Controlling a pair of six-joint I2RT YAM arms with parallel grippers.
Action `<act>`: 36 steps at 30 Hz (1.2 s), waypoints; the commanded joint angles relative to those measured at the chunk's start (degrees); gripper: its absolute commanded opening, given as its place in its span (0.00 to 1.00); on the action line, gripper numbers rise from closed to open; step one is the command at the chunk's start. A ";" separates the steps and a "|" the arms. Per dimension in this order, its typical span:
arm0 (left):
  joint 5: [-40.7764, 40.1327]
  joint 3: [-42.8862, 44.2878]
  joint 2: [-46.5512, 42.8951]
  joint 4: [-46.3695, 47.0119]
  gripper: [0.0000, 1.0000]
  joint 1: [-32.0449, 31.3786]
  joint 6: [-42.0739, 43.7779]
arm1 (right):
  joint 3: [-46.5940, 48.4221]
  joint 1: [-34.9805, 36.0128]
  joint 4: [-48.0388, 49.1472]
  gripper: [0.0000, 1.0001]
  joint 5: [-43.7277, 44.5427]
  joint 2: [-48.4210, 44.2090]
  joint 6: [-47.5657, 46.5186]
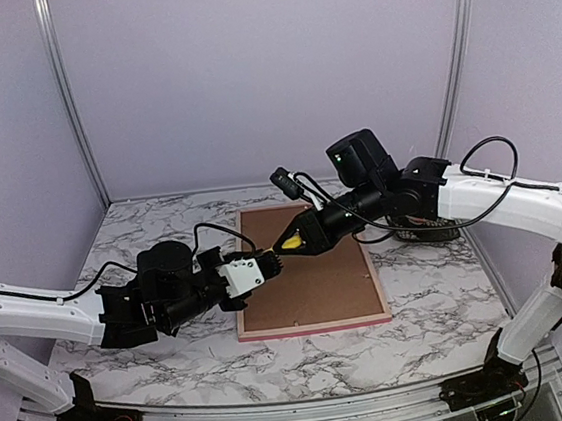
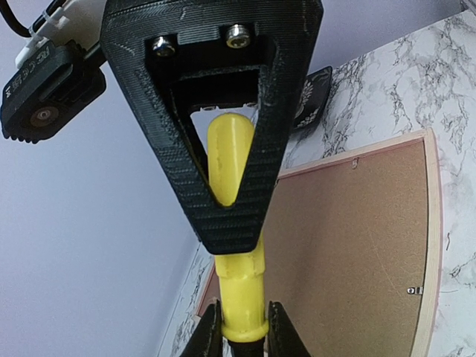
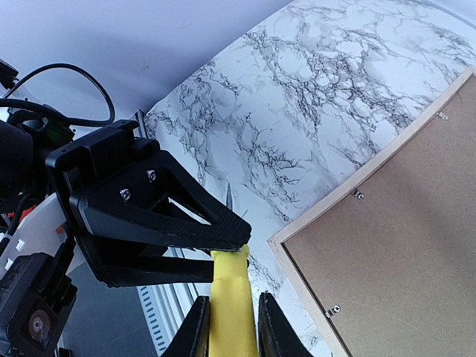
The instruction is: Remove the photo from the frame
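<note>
A pink picture frame (image 1: 315, 325) lies face down on the marbled tabletop (image 1: 440, 284), its brown backing board (image 1: 312, 268) still clipped in by small metal tabs (image 3: 359, 195). The photo is hidden beneath. Above the frame's left edge the two arms meet. The left claw (image 2: 242, 331) pinches one end of a yellow tool (image 2: 229, 149), and the right claw (image 3: 232, 327) is still part open around the other.
</note>
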 commanded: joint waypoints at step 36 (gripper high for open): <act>-7.64 2.71 -1.85 0.01 0.99 1.70 -15.00 | -2.78 -3.28 0.31 0.00 9.72 -2.91 0.80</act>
